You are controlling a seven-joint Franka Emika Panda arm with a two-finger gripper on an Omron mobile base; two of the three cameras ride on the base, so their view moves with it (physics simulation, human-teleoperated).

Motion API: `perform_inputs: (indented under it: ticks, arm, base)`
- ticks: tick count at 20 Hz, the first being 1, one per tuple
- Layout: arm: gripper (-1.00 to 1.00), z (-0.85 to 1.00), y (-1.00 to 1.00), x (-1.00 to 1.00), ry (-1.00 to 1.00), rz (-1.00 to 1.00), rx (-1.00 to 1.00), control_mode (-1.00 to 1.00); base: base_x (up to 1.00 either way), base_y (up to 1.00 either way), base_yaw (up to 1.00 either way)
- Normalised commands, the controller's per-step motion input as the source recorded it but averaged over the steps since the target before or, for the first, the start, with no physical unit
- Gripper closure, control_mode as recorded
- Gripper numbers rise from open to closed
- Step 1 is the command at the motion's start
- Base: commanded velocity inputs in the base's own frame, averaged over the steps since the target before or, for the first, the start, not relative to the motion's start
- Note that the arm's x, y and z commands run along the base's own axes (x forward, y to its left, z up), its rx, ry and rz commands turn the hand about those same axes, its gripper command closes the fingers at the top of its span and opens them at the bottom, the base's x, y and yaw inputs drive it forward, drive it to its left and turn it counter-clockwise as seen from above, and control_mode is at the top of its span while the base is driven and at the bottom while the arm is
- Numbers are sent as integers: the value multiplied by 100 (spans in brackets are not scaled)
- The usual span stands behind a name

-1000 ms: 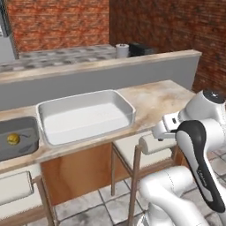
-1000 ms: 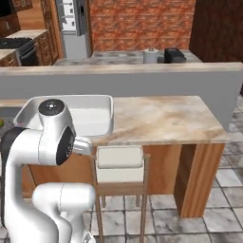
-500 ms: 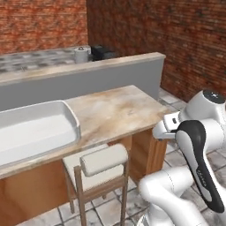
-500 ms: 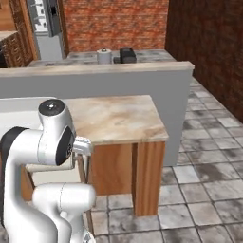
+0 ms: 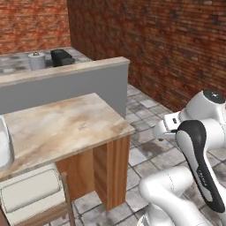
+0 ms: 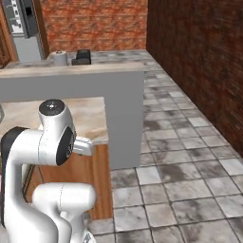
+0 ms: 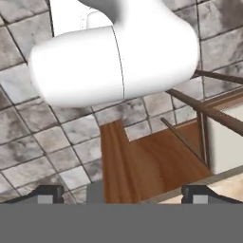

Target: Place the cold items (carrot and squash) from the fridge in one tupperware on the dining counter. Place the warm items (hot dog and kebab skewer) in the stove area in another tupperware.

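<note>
Tupperware: cut off at 9 o'clock of the left base view, I see just a white rim (image 5: pixel 3 145) on the counter (image 5: pixel 62 126).
Change: my whole view has swung right since a second ago, so the base is driving; nothing on the counter moved.
Meaning: I think I am leaving for the fridge or stove.
Gripper (image 7: pixel 122 193): fingers wide apart, holding nothing.
Hidden: carrot, squash, hot dog, skewer.
Unclear: dark box (image 5: pixel 62 57) at 11 o'clock.

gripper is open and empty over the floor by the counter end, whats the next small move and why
Probably keep the arm tucked and drive on. The gripper is open with nothing between its fingertips, facing floor tiles and the stool. None of the food is visible, and the dining counter shows just the tupperware's rim.
</note>
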Motion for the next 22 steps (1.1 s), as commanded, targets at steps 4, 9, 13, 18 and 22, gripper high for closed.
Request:
perform_inputs:
  ticks: [4,9,13,18,22]
  arm:
    - [-100,0,0,0,0,0,0,100]
    - [-100,0,0,0,0,0,0,100]
    - [-100,0,0,0,0,0,0,100]
    - [-100,0,0,0,0,0,0,100]
    - [-100,0,0,0,0,0,0,100]
  base:
    - [44,-100,-14]
    - [33,-100,-13]
    - [34,-100,-10]
    - [80,-100,-1]
    - [94,-91,12]
